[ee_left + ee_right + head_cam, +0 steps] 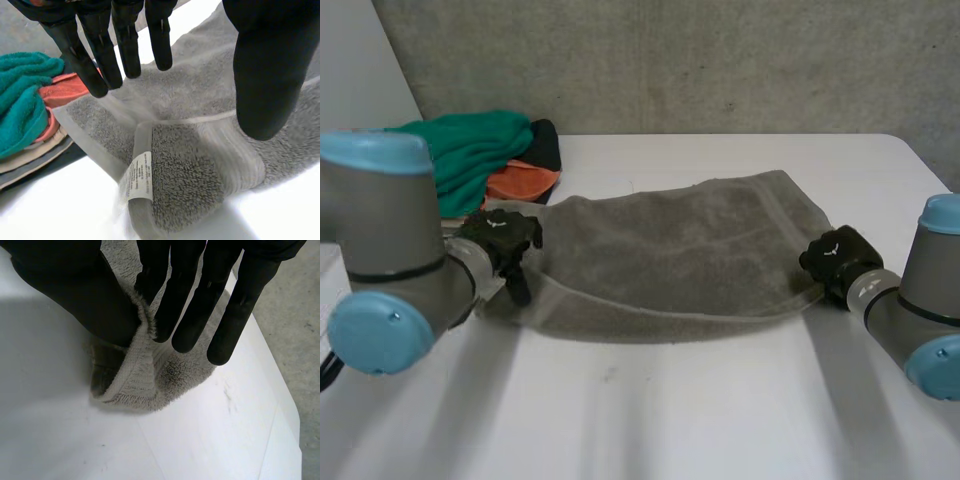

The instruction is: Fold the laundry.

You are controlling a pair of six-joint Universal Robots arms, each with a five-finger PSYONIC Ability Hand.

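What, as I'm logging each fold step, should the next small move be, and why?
Probably close the left hand on the grey towel corner under its palm. Its fingers are straight and hold nothing, the turned-over corner with the label lies below, and the right hand pinches the opposite corner.

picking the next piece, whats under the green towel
An orange cloth sticks out from under the green towel, with a beige layer and a grey layer below it. The rest beneath is covered.
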